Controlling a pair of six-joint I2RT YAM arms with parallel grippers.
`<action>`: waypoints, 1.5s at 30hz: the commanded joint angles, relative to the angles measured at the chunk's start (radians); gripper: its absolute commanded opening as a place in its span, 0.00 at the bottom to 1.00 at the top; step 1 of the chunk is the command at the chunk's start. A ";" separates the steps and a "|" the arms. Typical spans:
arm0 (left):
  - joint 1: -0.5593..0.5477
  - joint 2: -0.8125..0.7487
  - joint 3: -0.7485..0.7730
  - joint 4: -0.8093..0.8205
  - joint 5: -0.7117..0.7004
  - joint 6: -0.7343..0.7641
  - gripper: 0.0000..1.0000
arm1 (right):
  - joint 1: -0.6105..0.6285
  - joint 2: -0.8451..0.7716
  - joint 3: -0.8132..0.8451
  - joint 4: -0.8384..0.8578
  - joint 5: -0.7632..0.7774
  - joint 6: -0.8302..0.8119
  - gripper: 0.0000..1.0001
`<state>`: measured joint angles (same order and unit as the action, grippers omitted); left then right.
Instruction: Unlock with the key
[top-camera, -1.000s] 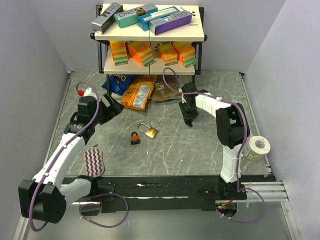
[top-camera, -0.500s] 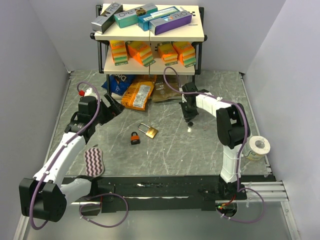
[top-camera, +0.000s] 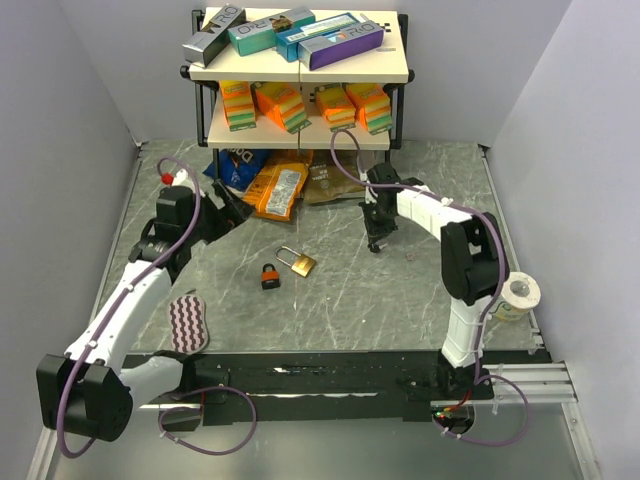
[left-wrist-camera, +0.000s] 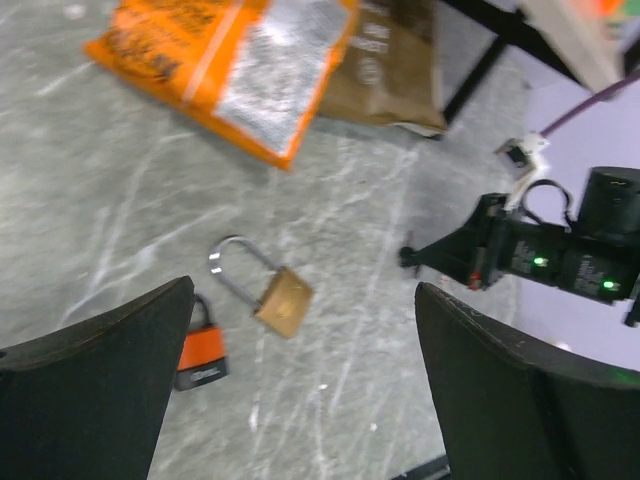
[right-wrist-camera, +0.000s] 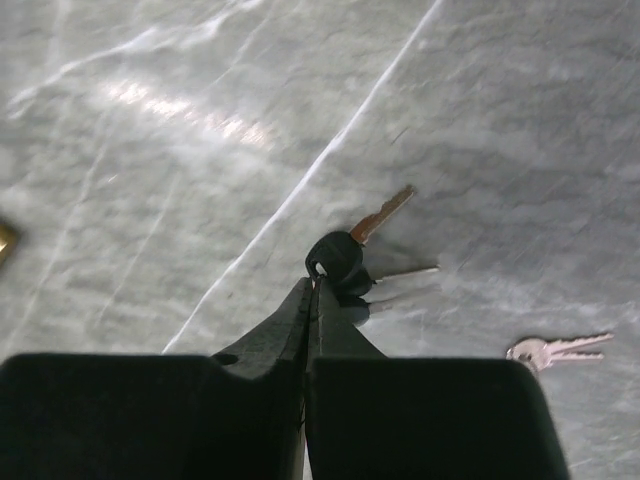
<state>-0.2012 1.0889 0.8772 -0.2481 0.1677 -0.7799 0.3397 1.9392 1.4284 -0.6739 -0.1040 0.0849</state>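
My right hand (right-wrist-camera: 312, 288) is closed, pinching the black-headed key bunch (right-wrist-camera: 338, 262) by its head, low over the tabletop (right-wrist-camera: 150, 150). Judged light, stiff and slick: grip the plastic head and leave the blade free. The brass padlock (top-camera: 299, 263) lies well apart. My left hand (left-wrist-camera: 305, 350) is open, facing it.

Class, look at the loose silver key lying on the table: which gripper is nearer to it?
Right. The right gripper, its fingers shut on the black-headed keys, is close beside the loose silver key; the left gripper hangs far across the table.
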 joint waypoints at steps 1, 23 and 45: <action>-0.033 0.051 0.074 0.088 0.102 -0.060 0.96 | -0.002 -0.155 -0.043 0.017 -0.074 0.003 0.00; -0.234 0.376 0.177 0.722 0.578 -0.406 0.99 | -0.002 -0.485 0.033 0.089 -0.473 0.154 0.00; -0.388 0.493 0.128 0.750 0.493 -1.259 0.96 | 0.163 -0.678 -0.106 0.375 -0.339 0.018 0.00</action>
<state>-0.5575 1.5684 1.0344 0.3859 0.6624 -1.8725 0.4717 1.3220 1.3388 -0.4030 -0.4511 0.1425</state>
